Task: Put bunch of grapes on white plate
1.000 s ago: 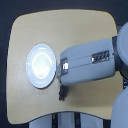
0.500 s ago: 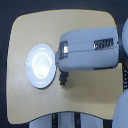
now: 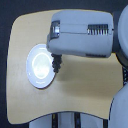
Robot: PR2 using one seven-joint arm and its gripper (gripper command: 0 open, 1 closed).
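While the arm's bulky grey forearm fills the upper right of the exterior view, its dark tool hangs just at the right edge of the white plate, which lies on the tan tabletop toward the exterior view's left. A small dark mass sits at the tool's tip, overlapping the plate's rim; this may be the bunch of grapes, but the picture is too coarse to separate fruit from fingers. For the same reason I cannot tell whether the tool is spread or closed, or whether it truly holds anything.

No grapes show elsewhere on the tabletop or on the plate's bright centre, so my judgement is that the bunch is at the tool, carried over the rim and not yet set down.

The main risk is placement. The tool sits over the plate's edge, not its middle. A release here could land the bunch on the raised rim, from which round grapes might roll off onto the tabletop. A descent at this spot could also press on the rim and tip or slide the glossy plate. Moving further toward the centre before letting go would lessen both dangers.
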